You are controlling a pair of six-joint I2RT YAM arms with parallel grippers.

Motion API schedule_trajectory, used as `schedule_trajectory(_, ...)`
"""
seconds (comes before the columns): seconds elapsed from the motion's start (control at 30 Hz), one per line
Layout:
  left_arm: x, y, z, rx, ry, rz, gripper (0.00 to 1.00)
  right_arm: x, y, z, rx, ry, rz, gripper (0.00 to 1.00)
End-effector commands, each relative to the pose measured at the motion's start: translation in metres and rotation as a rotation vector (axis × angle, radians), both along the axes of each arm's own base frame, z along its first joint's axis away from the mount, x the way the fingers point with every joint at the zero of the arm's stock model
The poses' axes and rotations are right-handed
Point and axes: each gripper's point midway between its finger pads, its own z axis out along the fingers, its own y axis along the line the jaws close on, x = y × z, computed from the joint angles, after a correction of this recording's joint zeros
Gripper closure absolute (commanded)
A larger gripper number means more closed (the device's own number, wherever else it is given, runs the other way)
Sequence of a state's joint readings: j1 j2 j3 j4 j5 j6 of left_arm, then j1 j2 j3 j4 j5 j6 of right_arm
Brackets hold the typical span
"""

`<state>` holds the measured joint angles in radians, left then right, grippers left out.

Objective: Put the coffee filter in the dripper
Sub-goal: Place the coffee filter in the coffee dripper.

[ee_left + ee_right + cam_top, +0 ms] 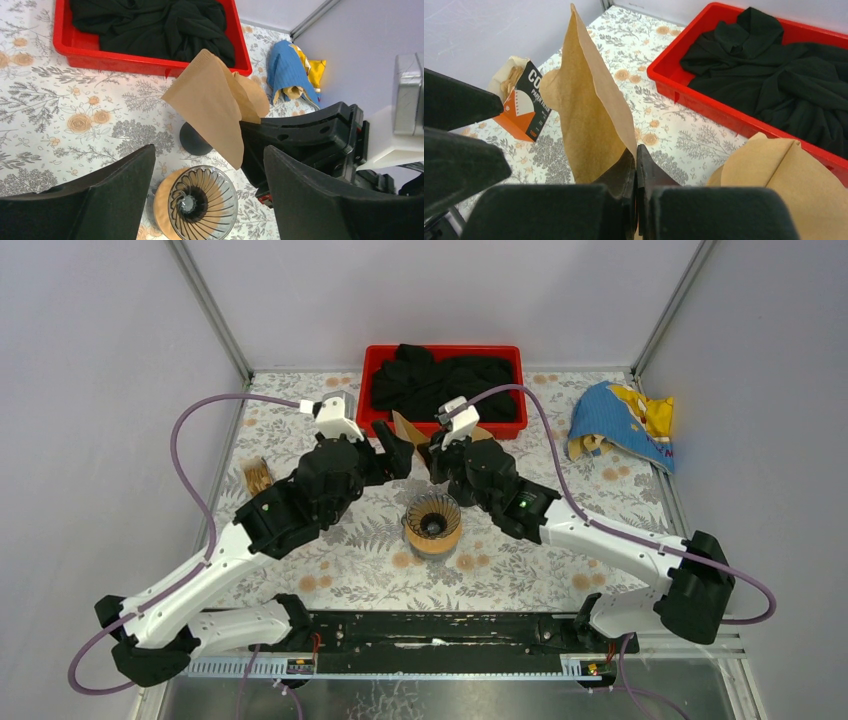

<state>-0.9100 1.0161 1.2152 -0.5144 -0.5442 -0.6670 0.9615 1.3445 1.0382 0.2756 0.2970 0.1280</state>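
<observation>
Right wrist view shows the right gripper [636,155] pinching the coffee filter [589,125], left gripper [209,155] spread; transfer step, next likely needs lowering it into the dripper [432,523] at six o'clock.

We see both arms stretched forward and angled inward, wrists nearly meeting. Our left arm [225,555] ends in the left gripper [393,453], fingers [100,200] spread wide, holding nothing. Our right arm [610,540] ends in the right gripper [432,456], jaws pressed tight on the coffee filter [591,120] by its lower edge.
</observation>
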Motion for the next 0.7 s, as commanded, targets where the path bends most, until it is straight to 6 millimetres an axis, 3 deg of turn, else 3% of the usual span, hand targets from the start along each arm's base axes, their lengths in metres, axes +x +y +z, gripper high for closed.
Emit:
schedule_trajectory(0.0, -0.004, -0.013, -0.001, -0.021, -0.002, -0.056, 0.11, -0.005, -0.008, 0.028, 0.039, 0.026, -0.031, 1.0)
schedule_trajectory(0.3, 0.007, -0.022, -0.015, 0.003, 0.023, -0.037, 0.08, -0.011, -0.015, 0.02, -0.011, 0.103, -0.06, 1.0)
schedule_trajectory(0.67, 0.019, -0.014, -0.037, 0.085, 0.059, 0.056, 0.09, -0.013, -0.008, 0.011, -0.073, 0.099, -0.107, 1.0)
